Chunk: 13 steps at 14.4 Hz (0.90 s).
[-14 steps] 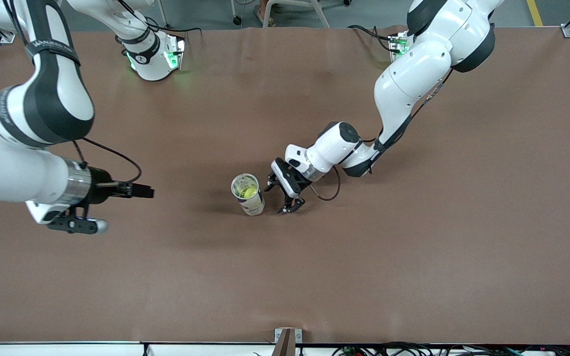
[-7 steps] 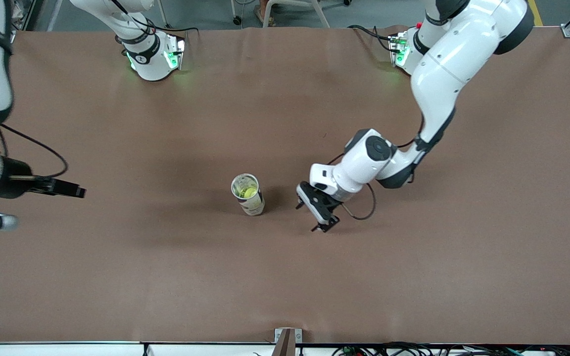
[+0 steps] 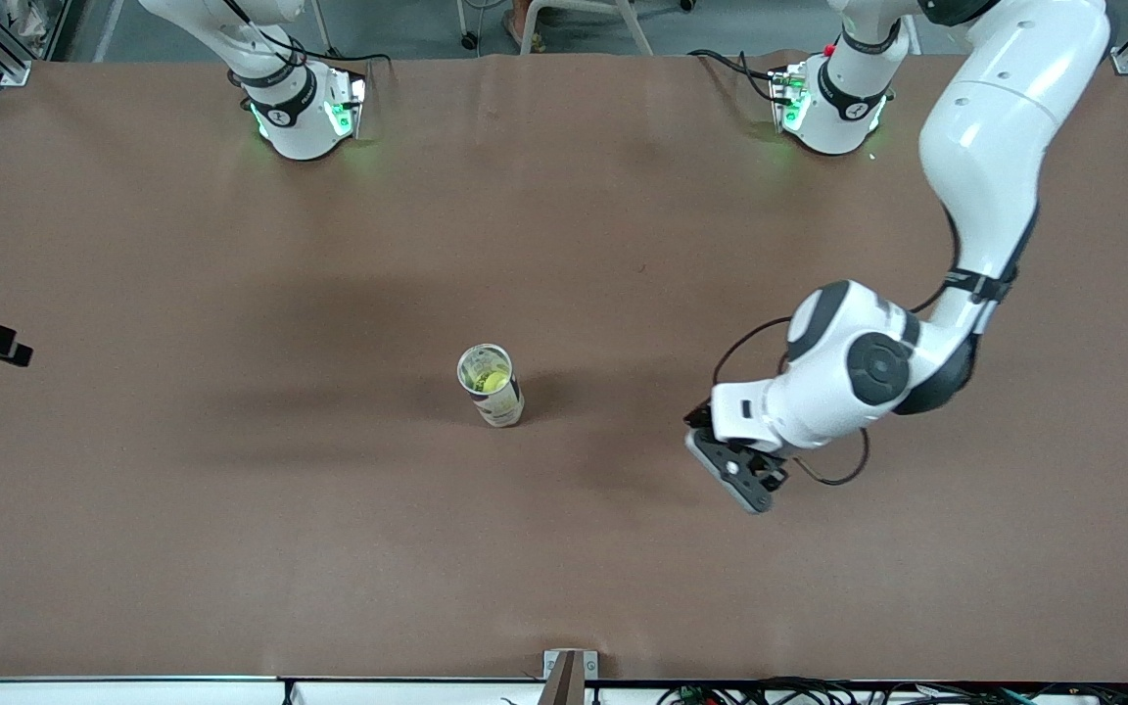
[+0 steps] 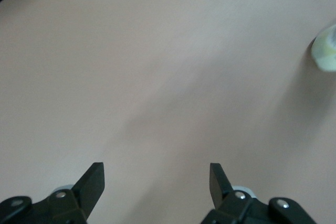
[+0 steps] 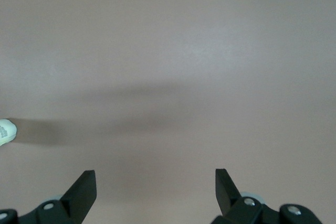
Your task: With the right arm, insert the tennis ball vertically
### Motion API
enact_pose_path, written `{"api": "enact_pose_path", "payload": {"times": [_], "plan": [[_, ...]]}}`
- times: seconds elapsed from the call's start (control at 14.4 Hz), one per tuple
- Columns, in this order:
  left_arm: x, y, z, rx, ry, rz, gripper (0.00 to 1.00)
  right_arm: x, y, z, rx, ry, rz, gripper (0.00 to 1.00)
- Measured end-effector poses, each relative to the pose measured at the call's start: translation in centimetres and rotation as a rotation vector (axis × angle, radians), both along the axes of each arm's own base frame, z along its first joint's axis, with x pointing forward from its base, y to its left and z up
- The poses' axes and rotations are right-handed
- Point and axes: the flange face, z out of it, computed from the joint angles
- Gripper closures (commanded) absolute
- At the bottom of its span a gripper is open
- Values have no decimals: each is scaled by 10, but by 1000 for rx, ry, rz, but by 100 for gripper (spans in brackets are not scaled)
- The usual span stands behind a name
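A: The clear tube [image 3: 492, 386] stands upright in the middle of the brown table [image 3: 329, 548], and a yellow-green tennis ball [image 3: 494, 381] sits down inside it. By the look of it, the insertion is done and this is the clearing-away stage

B: Agreed, nothing is gripped anywhere. The left gripper [image 3: 742, 480] hangs over bare table toward the left arm's end, well apart from the tube. In the left wrist view its fingers [image 4: 92, 184] stand wide apart with only tabletop between them

A: And the right gripper [image 5: 152, 190]? In the front view only a dark bit of that arm shows at the frame's edge, at the right arm's end of the table

B: The right wrist view settles it: fingers spread wide, empty, flat brown surface below, and the tube's pale rim just peeks in at the picture's edge

A: Materials, then. The tube is a see-through plastic cylinder, thin-walled, open at the top, with a printed band low on its side. It looks light and tippy

B: The ball reads as fuzzy felt, round, snug against the walls. The table cover is a matte brown sheet, smooth, with soft shadows

A: So what does the next move call for?

B: Little, in my judgement: both arms should pull away without brushing that tube, since a nudge could topple it
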Motion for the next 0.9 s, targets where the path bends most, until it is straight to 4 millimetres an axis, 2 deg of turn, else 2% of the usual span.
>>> {"api": "enact_pose_path", "payload": {"times": [0.14,0.28,0.55,0.76,0.9], "plan": [[5,24,24,34,36,27,10,-9,12,24,-17,-42,12,0],[2,43,58,74,62,91,6,-17,13,39,-19,-89,11,0],[-10,99,133,115,105,229,8,-33,9,33,-15,-116,9,0],[-21,141,175,130,121,296,7,-38,12,32,-44,-111,27,0],[-34,153,200,149,146,350,6,-39,12,33,-49,-110,27,0]]}}
